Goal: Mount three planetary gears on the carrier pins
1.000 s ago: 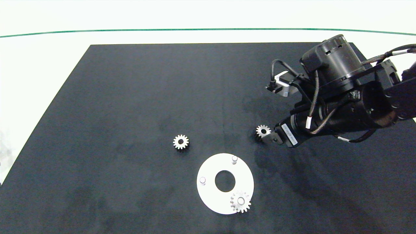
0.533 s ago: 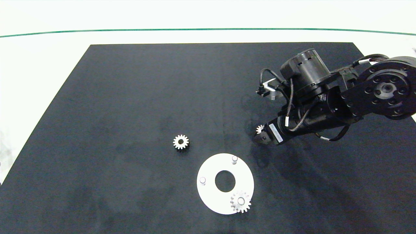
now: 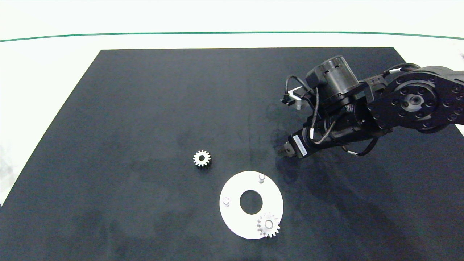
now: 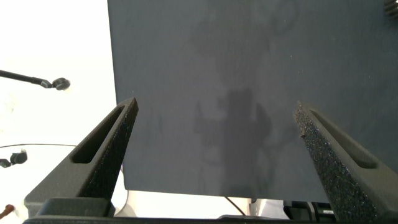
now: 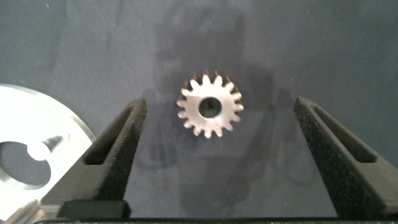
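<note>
A loose gear [image 5: 210, 107] is seen lying flat midway between the spread, empty fingers of the right gripper [image 5: 214, 124], up and right of the white disc [image 3: 235, 223].

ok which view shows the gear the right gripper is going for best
The right wrist view: the gear lies flat on the black mat, teeth and centre hole plain, between the open fingers of the right gripper. In the head view that gripper hides it. The left wrist view shows mostly mat.
</note>
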